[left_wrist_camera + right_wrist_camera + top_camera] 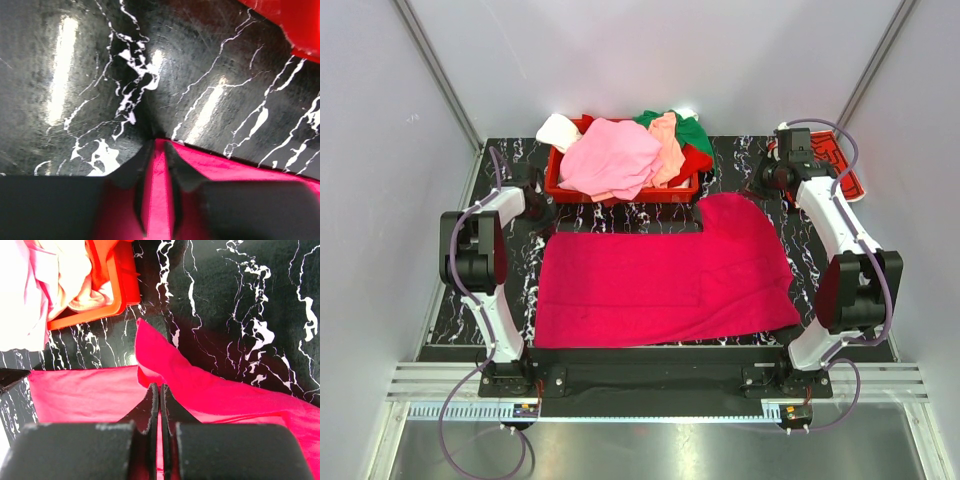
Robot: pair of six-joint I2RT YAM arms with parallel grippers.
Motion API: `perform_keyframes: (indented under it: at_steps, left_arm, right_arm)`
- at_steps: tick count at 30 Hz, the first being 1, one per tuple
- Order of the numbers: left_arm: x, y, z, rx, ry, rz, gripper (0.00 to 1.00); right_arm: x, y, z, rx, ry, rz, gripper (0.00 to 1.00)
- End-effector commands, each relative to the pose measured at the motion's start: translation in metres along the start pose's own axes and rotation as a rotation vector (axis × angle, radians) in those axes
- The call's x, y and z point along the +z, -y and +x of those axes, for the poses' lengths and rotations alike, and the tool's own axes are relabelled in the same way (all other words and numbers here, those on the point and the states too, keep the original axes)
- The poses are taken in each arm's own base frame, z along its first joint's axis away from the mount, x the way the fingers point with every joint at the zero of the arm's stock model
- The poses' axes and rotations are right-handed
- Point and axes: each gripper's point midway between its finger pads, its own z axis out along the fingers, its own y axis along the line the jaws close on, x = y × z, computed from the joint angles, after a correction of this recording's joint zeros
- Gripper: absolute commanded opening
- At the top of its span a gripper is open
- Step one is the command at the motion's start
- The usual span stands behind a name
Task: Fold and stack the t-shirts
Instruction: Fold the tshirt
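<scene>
A plain magenta t-shirt [660, 275] lies spread flat across the middle of the black marble table, one sleeve pointing to the back right. My left gripper [535, 205] sits at its back left corner. In the left wrist view its fingers [159, 142] are closed on a raised ridge of the magenta cloth [240, 167]. My right gripper [772, 178] hovers beyond the back right sleeve, apart from it. Its jaws [159, 386] are shut and hold nothing, and the magenta cloth [80, 390] lies below them. Pink [610, 155], peach [667, 145], green [695, 130] and white [558, 130] t-shirts are heaped in the basket.
The red plastic basket [620, 192] stands at the back centre, right behind the magenta shirt's far edge; its corner also shows from each wrist [295, 25] [117, 285]. A flat red object with black lines [842, 160] lies at the back right, by the right arm.
</scene>
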Motion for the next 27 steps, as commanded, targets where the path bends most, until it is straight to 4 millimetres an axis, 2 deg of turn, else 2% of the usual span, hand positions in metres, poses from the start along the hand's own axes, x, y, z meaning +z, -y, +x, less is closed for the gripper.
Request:
perform_keyframes:
  at_steps: [1,2,7,10,11,13,14,16,17,19,22,25,27]
  left_arm:
    - [0.006,0.01,-0.004,0.017,0.006,0.037,0.05]
    - [0.006,0.011,-0.004,0.017,0.006,0.04,0.0]
    - [-0.007,0.015,-0.011,0.033,0.033,0.052,0.0]
    - [-0.03,0.018,-0.02,0.054,0.077,0.06,0.0]
    - [-0.043,0.02,-0.024,0.062,0.1,0.067,0.0]
    - [-0.055,0.017,-0.025,0.077,0.121,0.055,0.0]
    - [-0.068,0.019,-0.029,0.082,0.154,0.064,0.0]
    - [-0.076,0.018,-0.025,0.084,0.176,0.078,0.0]
    - [-0.087,0.02,-0.026,0.085,0.205,0.097,0.0]
    - [-0.092,0.019,-0.016,0.082,0.2,0.112,0.0]
    - [-0.108,0.019,-0.008,0.075,0.224,0.139,0.0]
    - [-0.115,0.015,0.004,0.073,0.233,0.145,0.0]
    - [-0.118,0.012,0.009,0.072,0.234,0.144,0.0]
  right_arm:
    - [-0.017,-0.011,-0.012,-0.014,0.058,-0.044,0.0]
    - [-0.015,-0.01,-0.01,-0.016,0.054,-0.042,0.0]
    - [-0.017,-0.015,-0.006,-0.026,0.03,-0.074,0.0]
    - [-0.032,-0.026,-0.003,-0.041,0.041,-0.128,0.0]
    - [-0.045,-0.03,-0.005,-0.051,0.068,-0.142,0.0]
    - [-0.061,-0.03,0.002,-0.054,0.088,-0.15,0.0]
    - [-0.066,-0.029,0.004,-0.055,0.096,-0.147,0.0]
    - [-0.069,-0.02,0.019,-0.046,0.085,-0.127,0.0]
    - [-0.079,-0.02,0.023,-0.051,0.103,-0.13,0.0]
    - [-0.078,-0.01,0.041,-0.041,0.08,-0.116,0.0]
    - [-0.09,0.002,0.062,-0.025,0.093,-0.094,0.0]
    - [-0.098,0.016,0.079,0.0,0.117,-0.06,0.0]
    - [-0.103,0.022,0.083,0.009,0.144,-0.042,0.0]
